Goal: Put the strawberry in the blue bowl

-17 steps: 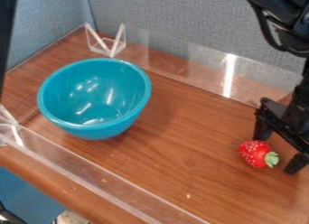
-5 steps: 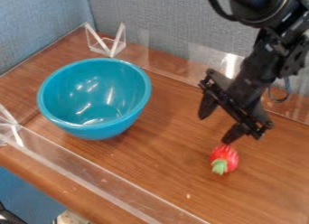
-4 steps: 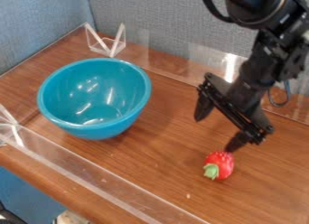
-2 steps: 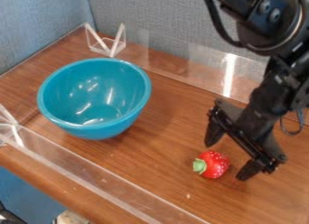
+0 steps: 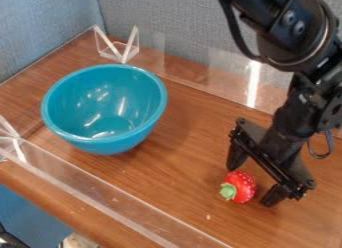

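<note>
Gripper [image 5: 262,178] spread wide over strawberry [image 5: 242,187] on table [image 5: 174,132]; blue bowl [image 5: 104,109] well apart, clear wall [image 5: 80,178] round edges.

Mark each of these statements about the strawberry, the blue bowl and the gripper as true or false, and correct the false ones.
1. The strawberry lies inside the blue bowl. False: it lies on the wooden table, right of the bowl.
2. The blue bowl holds nothing. True.
3. The gripper is shut on the strawberry. False: its jaws stand open, down at the strawberry, which rests on the table.
4. The strawberry is nearer the table's front edge than the bowl's centre is. True.
5. The bowl is tipped on its side. False: it stands upright.
</note>
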`<action>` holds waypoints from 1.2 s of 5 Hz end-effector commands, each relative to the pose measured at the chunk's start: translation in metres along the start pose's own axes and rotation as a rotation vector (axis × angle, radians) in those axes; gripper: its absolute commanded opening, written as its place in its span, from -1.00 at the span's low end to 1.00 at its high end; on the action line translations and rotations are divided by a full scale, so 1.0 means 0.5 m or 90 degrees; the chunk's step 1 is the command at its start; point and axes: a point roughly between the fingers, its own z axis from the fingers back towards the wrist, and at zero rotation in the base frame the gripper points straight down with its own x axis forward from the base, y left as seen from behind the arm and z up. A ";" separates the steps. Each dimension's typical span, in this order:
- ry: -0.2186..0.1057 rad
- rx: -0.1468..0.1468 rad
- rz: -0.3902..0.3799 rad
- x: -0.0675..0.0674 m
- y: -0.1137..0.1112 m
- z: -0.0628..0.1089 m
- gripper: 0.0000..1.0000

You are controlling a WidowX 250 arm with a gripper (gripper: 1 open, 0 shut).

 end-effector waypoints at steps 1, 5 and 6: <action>-0.019 -0.006 -0.002 0.002 -0.003 0.006 -1.00; -0.111 0.020 -0.026 0.013 0.106 0.155 -1.00; -0.124 0.031 -0.012 0.056 0.179 0.196 -1.00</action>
